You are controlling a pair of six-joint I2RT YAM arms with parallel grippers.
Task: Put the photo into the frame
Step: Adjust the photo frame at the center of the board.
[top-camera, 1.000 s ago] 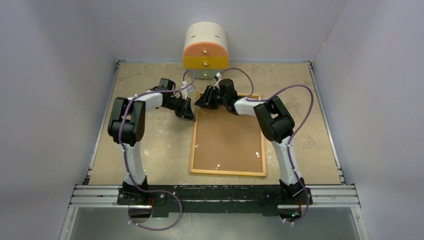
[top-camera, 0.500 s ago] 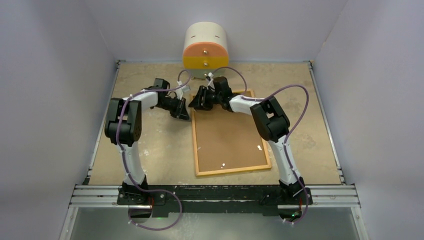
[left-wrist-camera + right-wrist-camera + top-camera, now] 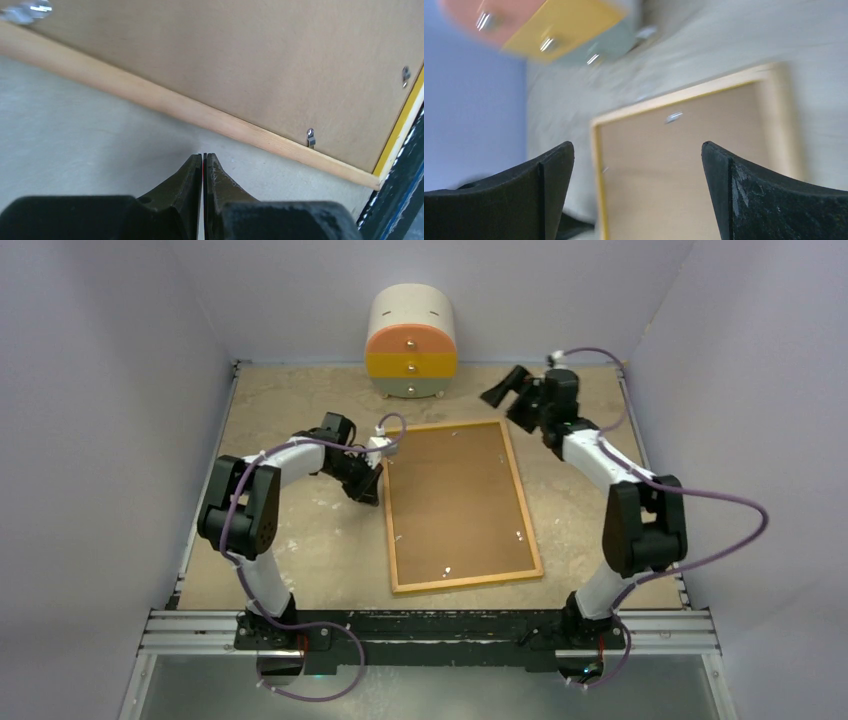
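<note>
1. The frame (image 3: 468, 582) lies face down in the middle of the desk (image 3: 300, 550), with the brown board (image 3: 455, 505) in its back.
2. The photo is hidden, maybe under the board.
3. The left end effector (image 3: 204, 156) is pinched together, empty, just beside the frame's left edge.
4. The right end effector (image 3: 636, 147) is wide apart at the upper right.
5. It looks like the closing-up step; next, the little clips (image 3: 310, 137) may need pressing.

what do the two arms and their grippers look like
Both the left arm and the right arm have white tubular links joined by chunky black joint housings. A purple cable loops loosely along each. The left gripper and right gripper are all black, with tapered, wedge-shaped fingers.
</note>
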